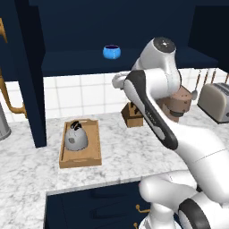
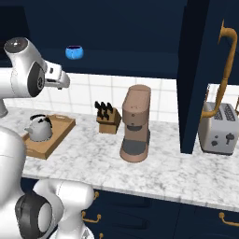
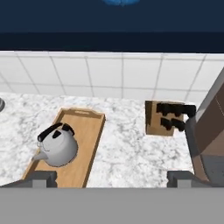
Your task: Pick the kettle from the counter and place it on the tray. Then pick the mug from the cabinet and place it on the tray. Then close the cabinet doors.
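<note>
The grey kettle (image 1: 76, 138) with its black handle sits inside the wooden tray (image 1: 91, 154) on the marbled counter (image 1: 27, 170). In the hand view the kettle (image 3: 57, 148) lies at the left side of the tray (image 3: 89, 131). The blue mug (image 1: 111, 52) stands on the navy shelf of the cabinet (image 1: 76, 62), whose doors (image 1: 24, 76) hang open. My gripper (image 3: 111, 177) is open and empty. It hovers high above the counter, right of the tray and below the shelf, and it faces the wall. The mug (image 2: 74, 52) is up and to the right of the hand (image 2: 59, 79).
A wooden knife block (image 1: 132, 115) stands against the tiled wall right of the tray. Beyond it come a brown coffee machine (image 2: 135, 123) and a toaster (image 2: 218, 130). The right cabinet door (image 2: 198, 79) juts out over the counter. A grey metal cylinder (image 1: 2, 123) stands far left.
</note>
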You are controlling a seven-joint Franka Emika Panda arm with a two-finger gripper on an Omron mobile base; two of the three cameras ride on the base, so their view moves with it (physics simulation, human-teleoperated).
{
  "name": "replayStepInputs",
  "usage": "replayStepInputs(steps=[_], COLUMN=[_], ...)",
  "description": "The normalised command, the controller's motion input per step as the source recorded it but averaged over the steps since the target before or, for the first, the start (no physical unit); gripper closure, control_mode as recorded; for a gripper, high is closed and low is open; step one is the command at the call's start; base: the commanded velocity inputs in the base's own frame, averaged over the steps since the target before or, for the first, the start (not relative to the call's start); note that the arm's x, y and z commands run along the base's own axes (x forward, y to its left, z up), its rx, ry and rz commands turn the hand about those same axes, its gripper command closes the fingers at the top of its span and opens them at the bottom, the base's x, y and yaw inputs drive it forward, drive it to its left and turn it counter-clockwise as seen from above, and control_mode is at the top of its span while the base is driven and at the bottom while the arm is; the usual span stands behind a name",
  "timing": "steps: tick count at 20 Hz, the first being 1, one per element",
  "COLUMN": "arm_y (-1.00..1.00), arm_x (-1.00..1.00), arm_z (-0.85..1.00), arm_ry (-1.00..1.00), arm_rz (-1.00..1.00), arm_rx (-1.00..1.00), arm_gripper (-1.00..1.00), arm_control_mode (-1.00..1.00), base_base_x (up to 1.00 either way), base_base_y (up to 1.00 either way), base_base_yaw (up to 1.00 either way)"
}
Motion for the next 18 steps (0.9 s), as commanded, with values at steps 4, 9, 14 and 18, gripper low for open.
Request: replayStepInputs(steps=[4, 9, 14, 18], arm_y=[0.0, 0.0, -0.03, -0.04], arm_x=[0.41, 0.03, 0.27, 0.28], arm_z=[0.31, 0.0, 0.16, 0.12], arm_ry=[0.09, -0.01, -0.06, -0.13], arm_rz=[0.03, 0.0, 0.03, 0.03], arm_rx=[-0.01, 0.0, 0.0, 0.0], arm_gripper=[-1.0, -1.0, -1.0, -1.0], arm_control_mode=[-1.0, -1.0, -1.0, -1.0], base_base_x=[0.0, 0.0, 0.0, 0.0], base_base_y=[0.0, 0.0, 0.0, 0.0], base_base_yaw=[0.0, 0.0, 0.0, 0.0])
